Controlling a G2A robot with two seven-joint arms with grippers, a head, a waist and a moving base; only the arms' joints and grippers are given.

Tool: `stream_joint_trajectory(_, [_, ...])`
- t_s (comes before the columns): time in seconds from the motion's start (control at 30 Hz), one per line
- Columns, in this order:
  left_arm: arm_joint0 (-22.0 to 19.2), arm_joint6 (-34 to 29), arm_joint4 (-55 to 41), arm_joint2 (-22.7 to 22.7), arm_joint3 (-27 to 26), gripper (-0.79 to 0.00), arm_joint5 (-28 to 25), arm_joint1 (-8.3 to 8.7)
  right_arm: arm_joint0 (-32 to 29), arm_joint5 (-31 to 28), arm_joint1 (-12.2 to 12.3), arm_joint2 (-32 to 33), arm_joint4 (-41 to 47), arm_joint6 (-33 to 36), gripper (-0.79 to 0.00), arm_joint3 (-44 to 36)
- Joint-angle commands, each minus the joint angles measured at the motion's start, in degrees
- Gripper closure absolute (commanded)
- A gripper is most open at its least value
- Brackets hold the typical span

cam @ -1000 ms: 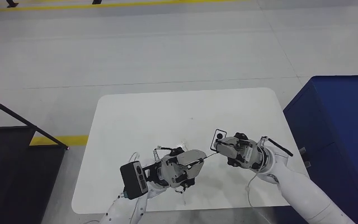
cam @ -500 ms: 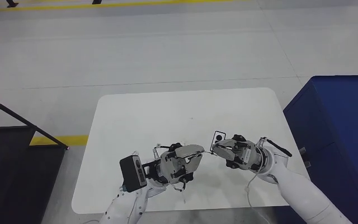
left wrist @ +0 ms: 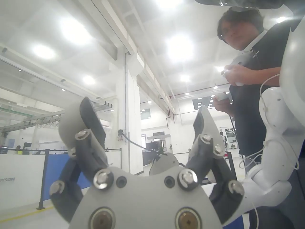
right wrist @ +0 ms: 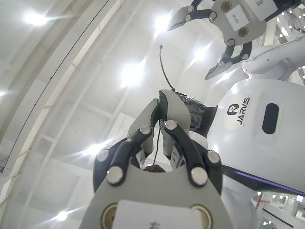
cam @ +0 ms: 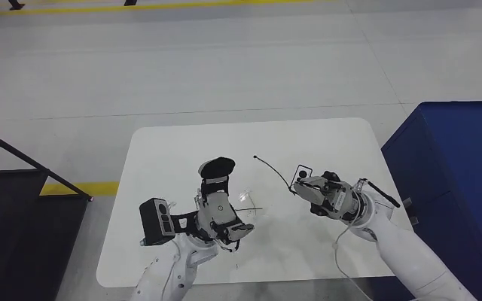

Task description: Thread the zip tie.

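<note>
I'm pinching the tie [cam: 273, 170] in the right gripper [right wrist: 158, 101], tip aiming ten o'clock; the left gripper [right wrist: 187, 54] is hanging open, empty, at the tip's nine.

two black zip ties [right wrist: 164, 69]. two grippers, one left gripper [left wrist: 143, 106], one right gripper [right wrist: 158, 97], two fingers [left wrist: 90, 117] on each. one white table [cam: 316, 143]. one blue cabinet [cam: 444, 158].

Left fingers [left wrist: 91, 120] apart, right fingers [right wrist: 172, 107] together.

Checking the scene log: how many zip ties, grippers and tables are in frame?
zip ties: 2
grippers: 2 (left gripper open, right gripper shut on the zip tie)
table: 1
Total: 5
</note>
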Motion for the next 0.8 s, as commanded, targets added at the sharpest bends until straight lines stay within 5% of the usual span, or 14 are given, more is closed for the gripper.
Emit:
stream_joint_trajectory(0.0, [0.89,-7.28,-2.01,-0.53,-0.62,-0.785,0.45,0.16,0.26,-4.97,-0.25,1.77,-0.06,0.19,0.0,-0.56])
stream_joint_trajectory(0.23, [8.1,-32.71,-18.99,-2.08,-5.79,-0.785,3.6,0.85,0.02,-18.02,-0.9,5.61,-8.3,3.7,0.0,-0.69])
stream_joint_trajectory(0.3, [11.07,-46.36,-31.1,-1.24,-8.53,-0.785,7.92,1.0,-0.21,-20.41,-1.1,5.87,-10.05,4.08,0.0,-0.52])
stream_joint_trajectory(0.63, [11.57,-48.1,-31.74,-0.5,-7.66,-0.785,7.81,1.02,-0.21,-20.41,-1.1,5.87,-10.05,4.08,0.0,-0.52])
stream_joint_trajectory(0.77, [13.33,-60.68,-60.19,2.09,-13.12,-0.785,11.62,0.7,-0.21,-20.41,-1.1,5.87,-10.05,4.08,0.0,-0.52])
